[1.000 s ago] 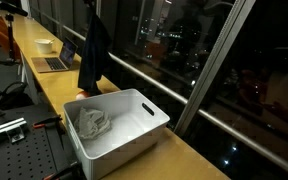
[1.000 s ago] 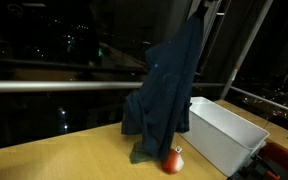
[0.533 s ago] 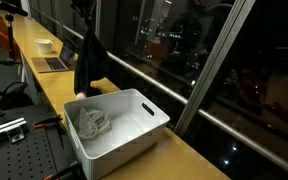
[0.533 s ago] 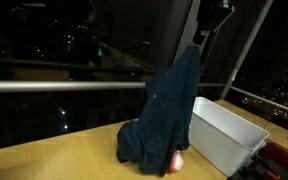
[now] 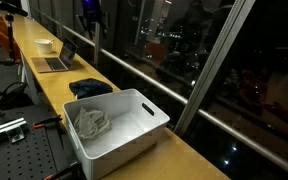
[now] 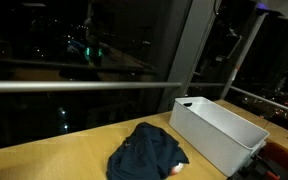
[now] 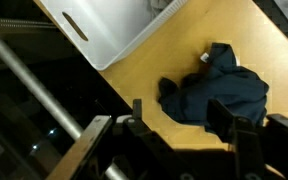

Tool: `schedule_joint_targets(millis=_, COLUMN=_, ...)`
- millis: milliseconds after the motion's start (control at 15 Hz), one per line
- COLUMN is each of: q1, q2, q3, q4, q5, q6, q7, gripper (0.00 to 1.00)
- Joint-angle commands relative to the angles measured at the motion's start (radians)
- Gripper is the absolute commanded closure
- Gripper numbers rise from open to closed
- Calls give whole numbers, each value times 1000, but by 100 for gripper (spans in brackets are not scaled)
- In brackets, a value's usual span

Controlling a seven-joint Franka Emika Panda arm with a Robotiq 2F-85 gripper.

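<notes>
A dark blue garment (image 5: 89,88) lies crumpled in a heap on the wooden table (image 5: 174,150), beside the white bin (image 5: 134,135). It shows in both exterior views and again (image 6: 149,155) next to the bin's long wall (image 6: 219,140). My gripper (image 5: 90,12) hangs high above the garment. In the wrist view the gripper (image 7: 179,115) is open, its two black fingers wide apart with nothing between them, and the garment (image 7: 224,90) lies far below on the table (image 7: 134,75). A grey cloth (image 5: 91,122) lies inside the bin.
A laptop (image 5: 56,60) and a white bowl (image 5: 45,45) stand farther along the table. Dark windows with a rail (image 6: 74,86) run along the table's back edge. The bin's handle slot (image 7: 76,25) faces the window side.
The garment hung from the shut gripper a second ago. The jaws opened and it dropped into a heap on the table, covering the small red thing beside it.
</notes>
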Motion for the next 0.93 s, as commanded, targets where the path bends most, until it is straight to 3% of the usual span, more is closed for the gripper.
schedule_joint_targets(millis=0, q1=-78, q2=-95, q3=-85, q4=-197, q5=85, q6=142, q7=-70, gripper=1)
schedule_joint_targets(millis=400, q1=-182, q2=-16, q3=-206, q4=-406, q5=177, q6=400, q7=-178, gripper=0)
schedule_joint_targets(millis=867, q1=-250, q2=165, q3=-212, q4=-447, q5=287, q6=536, q7=-253, gripper=0)
